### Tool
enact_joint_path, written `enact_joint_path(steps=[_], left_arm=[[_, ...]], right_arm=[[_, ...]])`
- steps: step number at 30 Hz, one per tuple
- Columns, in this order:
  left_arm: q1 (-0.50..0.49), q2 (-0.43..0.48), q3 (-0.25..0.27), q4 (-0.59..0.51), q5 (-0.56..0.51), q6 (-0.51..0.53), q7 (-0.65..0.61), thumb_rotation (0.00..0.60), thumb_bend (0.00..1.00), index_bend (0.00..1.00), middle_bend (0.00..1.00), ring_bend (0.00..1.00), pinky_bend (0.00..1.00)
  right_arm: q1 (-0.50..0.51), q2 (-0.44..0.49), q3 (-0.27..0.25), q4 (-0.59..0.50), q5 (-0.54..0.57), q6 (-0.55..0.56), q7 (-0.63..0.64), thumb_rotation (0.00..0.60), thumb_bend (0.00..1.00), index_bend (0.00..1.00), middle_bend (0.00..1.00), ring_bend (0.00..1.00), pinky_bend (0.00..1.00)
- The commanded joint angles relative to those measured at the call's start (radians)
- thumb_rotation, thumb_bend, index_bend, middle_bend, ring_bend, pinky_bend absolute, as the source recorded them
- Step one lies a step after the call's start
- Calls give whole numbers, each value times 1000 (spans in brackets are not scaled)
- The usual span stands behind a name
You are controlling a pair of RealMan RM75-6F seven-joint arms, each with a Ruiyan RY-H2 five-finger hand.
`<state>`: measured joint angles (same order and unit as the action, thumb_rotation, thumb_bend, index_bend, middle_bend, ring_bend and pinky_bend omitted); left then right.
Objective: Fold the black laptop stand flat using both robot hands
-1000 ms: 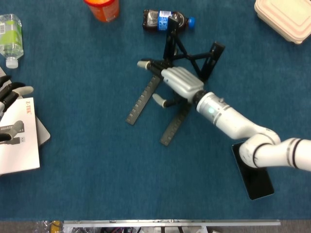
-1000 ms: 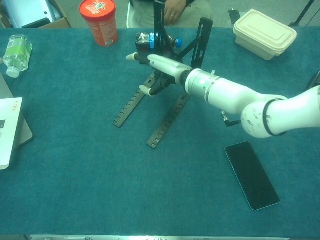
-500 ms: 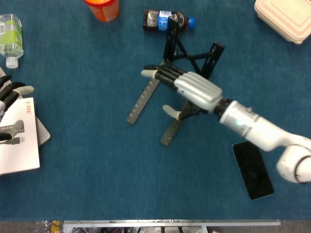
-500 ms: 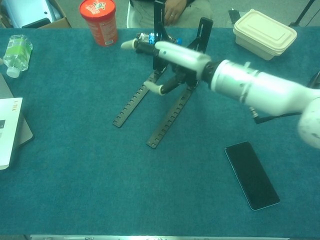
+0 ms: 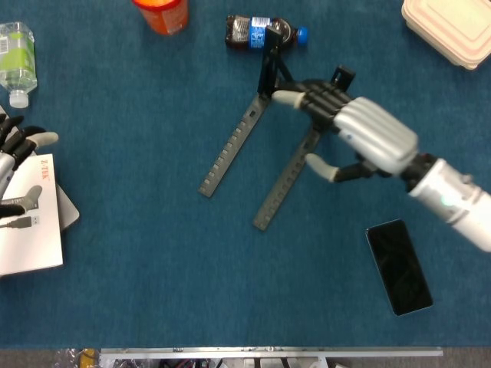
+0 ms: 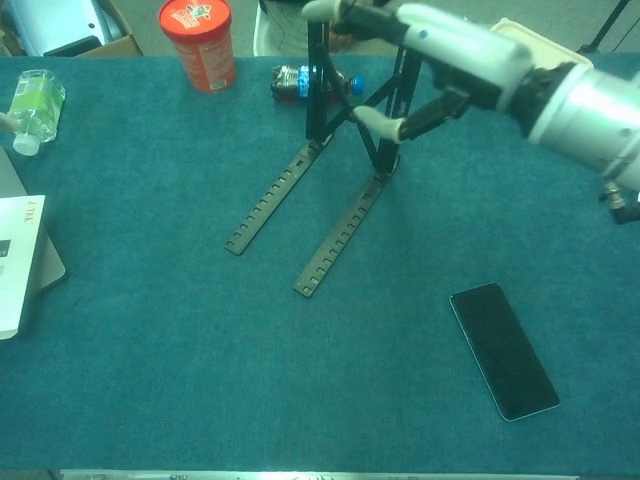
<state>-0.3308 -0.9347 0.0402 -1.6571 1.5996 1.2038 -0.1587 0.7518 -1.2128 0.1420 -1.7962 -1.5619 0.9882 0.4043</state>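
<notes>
The black laptop stand (image 5: 265,146) stands mid-bench, its long base rails running diagonally toward the front-left, while the right hand (image 5: 360,138) hovers empty, fingers spread, over its raised back uprights.

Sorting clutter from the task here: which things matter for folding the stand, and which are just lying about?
For the job: laptop stand, right hand, left hand.
Lying about: phone, cola bottle, water bottle, orange can, lunch box, booklet.
</notes>
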Motion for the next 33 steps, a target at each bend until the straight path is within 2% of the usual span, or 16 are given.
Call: enact_joint_path(steps=[1, 10, 16, 24, 33], left_arm=[[-3, -6, -7, 8, -10, -2, -4, 600, 358, 186, 171, 60, 26], [-8, -22, -29, 28, -34, 6, -6, 600, 358, 186, 171, 60, 26], [-14, -22, -35, 29, -46, -5, -6, 600, 357, 186, 170, 60, 26], [-21, -35, -34, 35, -51, -20, 1, 600, 357, 185, 168, 60, 26], [-23, -35, -32, 25, -64, -34, 18, 600, 357, 185, 168, 60, 26]], right_arm=[[-46, 55, -21, -26, -23, 58, 10, 600, 418, 0, 0, 0, 0], [-132, 132, -60, -17, -81, 184, 75, 600, 417, 0, 0, 0, 0], [-170, 156, -66, 19, -68, 225, 107, 600, 416, 0, 0, 0, 0], [-175, 111, -61, 119, -27, 204, 181, 600, 416, 0, 0, 0, 0], [-134, 21, -38, 250, 19, 125, 279, 600, 416, 0, 0, 0, 0]])
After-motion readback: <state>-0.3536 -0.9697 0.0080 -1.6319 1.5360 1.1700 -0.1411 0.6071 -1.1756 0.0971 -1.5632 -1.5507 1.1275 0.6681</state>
